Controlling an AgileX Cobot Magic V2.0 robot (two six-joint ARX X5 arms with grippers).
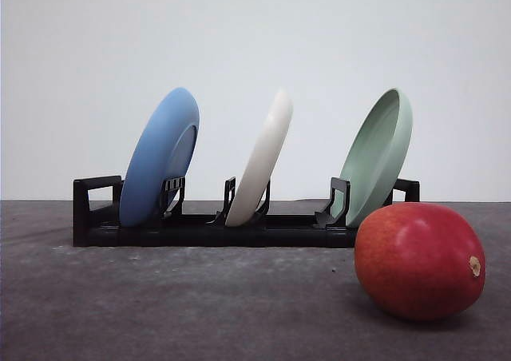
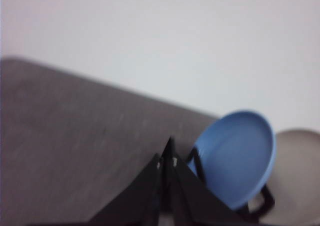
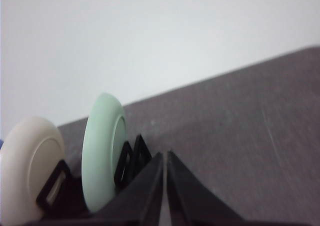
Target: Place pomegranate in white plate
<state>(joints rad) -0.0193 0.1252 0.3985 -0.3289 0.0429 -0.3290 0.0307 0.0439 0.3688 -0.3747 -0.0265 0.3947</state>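
- Pomegranate (image 1: 418, 260) lies on desk (image 1: 160, 305), right-front of rack (image 1: 200, 232), stem nub pointing right; right arm judged nearer.
- Left pincer (image 2: 167, 158) and right pincer (image 3: 165, 158) both clenched, empty.
- White plate (image 1: 260, 160) stands upright in middle slot.

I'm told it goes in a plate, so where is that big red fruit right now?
In the front view, the pomegranate lies on the grey table at the right, just in front of the pale green plate in the black rack.

Closed right tool (image 3: 165, 161) beside racked pale green plate (image 3: 102, 151), white plate (image 3: 27, 166).

Lab-style test bench: bare white wall (image 1: 255, 33), grey table (image 1: 160, 313), staged plate rack (image 1: 200, 232).
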